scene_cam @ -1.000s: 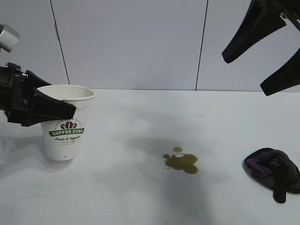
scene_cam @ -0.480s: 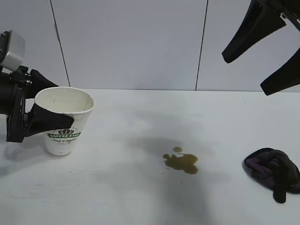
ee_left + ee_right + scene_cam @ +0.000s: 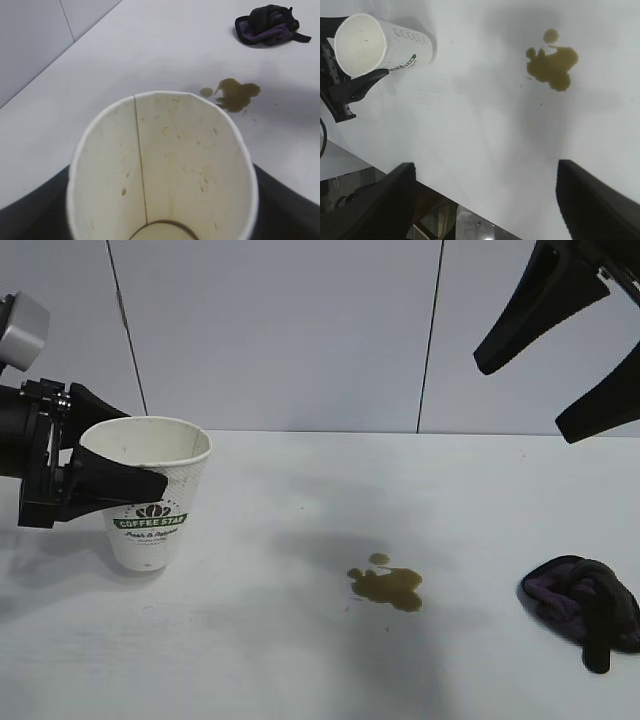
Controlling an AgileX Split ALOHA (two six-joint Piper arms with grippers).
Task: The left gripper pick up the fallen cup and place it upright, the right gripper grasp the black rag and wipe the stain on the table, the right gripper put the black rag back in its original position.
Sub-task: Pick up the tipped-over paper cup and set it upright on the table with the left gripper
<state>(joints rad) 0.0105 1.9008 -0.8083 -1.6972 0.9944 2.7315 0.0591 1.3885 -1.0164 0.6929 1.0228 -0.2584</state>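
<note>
The left end effector (image 3: 120, 475) is clamped on the paper coffee cup (image 3: 150, 495), one finger across the front wall just under the rim and the other behind it. That high grip leaves the base free to meet the table (image 3: 300, 660). The cup stands nearly upright, mouth up, with its base at or just above the surface; I cannot tell whether it is touching. In the left wrist view the cup is empty apart from faint brown spots on its inner wall, so no more spilling looks likely. Releasing it cleanly seems to be the step in hand.

The coffee stain (image 3: 388, 585) lies well away from the cup, between the two end effectors, with a small droplet just beside it. The black rag (image 3: 585, 605) sits bunched on the table below the right end effector (image 3: 555, 355), which hangs high with its fingers wide apart and holding nothing, still to move over to the rag once the cup is settled.
</note>
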